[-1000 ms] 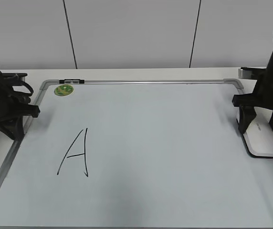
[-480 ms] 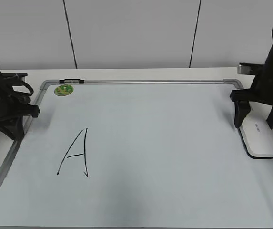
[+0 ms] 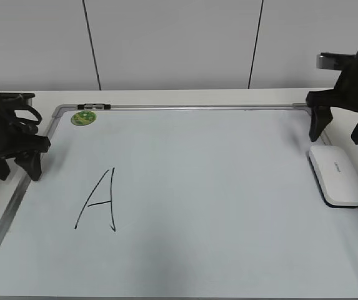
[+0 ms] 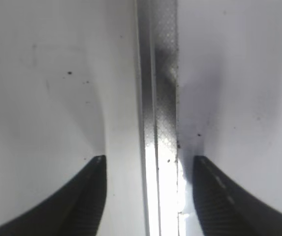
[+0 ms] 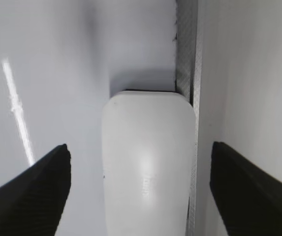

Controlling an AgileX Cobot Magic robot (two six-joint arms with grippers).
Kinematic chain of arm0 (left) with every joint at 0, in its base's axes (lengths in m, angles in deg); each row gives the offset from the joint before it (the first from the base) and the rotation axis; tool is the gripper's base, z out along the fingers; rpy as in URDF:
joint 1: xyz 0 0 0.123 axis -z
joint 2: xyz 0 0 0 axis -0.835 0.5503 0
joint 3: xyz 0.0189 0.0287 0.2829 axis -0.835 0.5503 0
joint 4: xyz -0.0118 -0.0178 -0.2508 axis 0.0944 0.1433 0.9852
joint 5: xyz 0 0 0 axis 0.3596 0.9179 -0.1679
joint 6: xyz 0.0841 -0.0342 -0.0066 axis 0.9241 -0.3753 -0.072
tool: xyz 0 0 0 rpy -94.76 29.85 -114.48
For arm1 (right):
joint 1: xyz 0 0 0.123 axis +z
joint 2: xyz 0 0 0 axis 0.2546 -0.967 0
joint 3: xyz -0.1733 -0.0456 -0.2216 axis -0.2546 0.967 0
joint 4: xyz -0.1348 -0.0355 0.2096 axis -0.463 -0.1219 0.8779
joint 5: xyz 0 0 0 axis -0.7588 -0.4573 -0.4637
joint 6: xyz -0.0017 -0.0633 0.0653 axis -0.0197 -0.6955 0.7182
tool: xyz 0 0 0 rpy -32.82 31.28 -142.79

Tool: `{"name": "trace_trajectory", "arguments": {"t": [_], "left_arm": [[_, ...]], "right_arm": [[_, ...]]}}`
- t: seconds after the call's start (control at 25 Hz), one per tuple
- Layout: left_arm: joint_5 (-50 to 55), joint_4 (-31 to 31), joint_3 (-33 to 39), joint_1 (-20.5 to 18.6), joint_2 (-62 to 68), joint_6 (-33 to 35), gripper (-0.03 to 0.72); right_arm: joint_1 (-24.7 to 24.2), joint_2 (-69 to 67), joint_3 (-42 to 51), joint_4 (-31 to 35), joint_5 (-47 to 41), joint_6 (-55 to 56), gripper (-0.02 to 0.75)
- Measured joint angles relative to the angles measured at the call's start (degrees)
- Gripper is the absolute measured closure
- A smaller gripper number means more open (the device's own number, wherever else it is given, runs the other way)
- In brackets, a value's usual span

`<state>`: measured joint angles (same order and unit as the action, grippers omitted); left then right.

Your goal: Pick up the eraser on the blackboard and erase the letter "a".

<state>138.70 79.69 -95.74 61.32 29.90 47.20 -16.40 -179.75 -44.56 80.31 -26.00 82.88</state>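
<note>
Your right end effector is spread wide and holds nothing; directly below and between its fingers lies the eraser, flat on the blackboard with its long side just beside the grey frame. You appear to be at the pick-up step: the grasp is not made, and the letter "a" is visible on the board, so you can tell from here where it sits. The next move likely calls for a straight descent so the fingers straddle the eraser's width, then a close; watch the outer finger, since the frame edge runs right along that side. In the exterior view the right arm hangs above the board's far-right corner, fingers pointing down, with the eraser just forward of them. Farther off, across the board, sits a capital "A", and beyond it a round green magnet. Your left end effector is also open and empty, straddling the left frame rail from above.
</note>
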Motion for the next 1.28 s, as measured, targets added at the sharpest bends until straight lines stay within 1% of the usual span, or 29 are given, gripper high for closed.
{"name": "trace_trajectory", "arguments": {"t": [0.04,0.08,0.16,0.24,0.4,0.48,0.56,0.72,0.76,0.8,0.92,1.0,1.12,1.28], "left_arm": [[0.0,-0.4,0.0,0.0,-0.9,0.0,0.132],[0.0,-0.7,0.0,0.0,-1.6,0.0,0.09],[0.1,-0.9,0.0,0.0,-2.8,0.0,0.054],[1.0,-1.0,0.0,0.0,-3.7,0.0,0.04],[3.2,-1.5,0.0,0.0,-5.6,0.0,0.039],[3.8,-1.5,0.0,0.0,-7.3,0.0,0.047],[4.3,-1.5,0.0,0.0,-9.1,0.0,0.057],[5.1,-1.8,0.0,0.0,-13.7,0.0,0.078],[5.5,-1.9,0.1,0.0,-15.0,0.0,0.081],[6.0,-1.9,0.1,0.0,-16.3,0.0,0.084],[6.8,-1.9,1.0,0.0,-20.8,0.0,0.095],[6.7,-1.9,3.0,0.1,-24.3,0.0,0.097],[4.4,-1.9,9.0,1.4,-31.0,0.0,0.099],[-0.4,-1.9,18.4,3.6,-39.0,0.0,0.099]], "right_arm": [[0.0,0.6,0.0,0.0,0.0,0.0,0.077],[0.0,1.2,0.0,0.0,0.0,0.1,0.077],[0.0,3.1,0.0,0.1,-0.1,0.1,0.077],[0.0,4.6,0.0,0.2,-0.1,0.7,0.077],[0.0,8.1,1.3,0.4,-0.2,1.2,0.077],[0.0,9.1,3.4,0.7,-0.2,1.6,0.077],[0.0,10.6,6.0,1.4,-0.2,1.7,0.082],[0.0,14.6,12.4,2.6,-0.2,2.0,0.119],[0.0,16.6,15.1,2.8,0.1,2.0,0.132],[0.1,18.3,17.8,3.0,1.2,2.0,0.145],[0.2,25.6,26.1,4.6,9.6,2.0,0.16],[0.3,29.4,30.4,5.6,14.5,2.1,0.162],[0.3,34.9,36.8,7.6,20.9,2.1,0.163],[0.9,40.0,41.4,8.1,23.6,2.1,0.163]]}}
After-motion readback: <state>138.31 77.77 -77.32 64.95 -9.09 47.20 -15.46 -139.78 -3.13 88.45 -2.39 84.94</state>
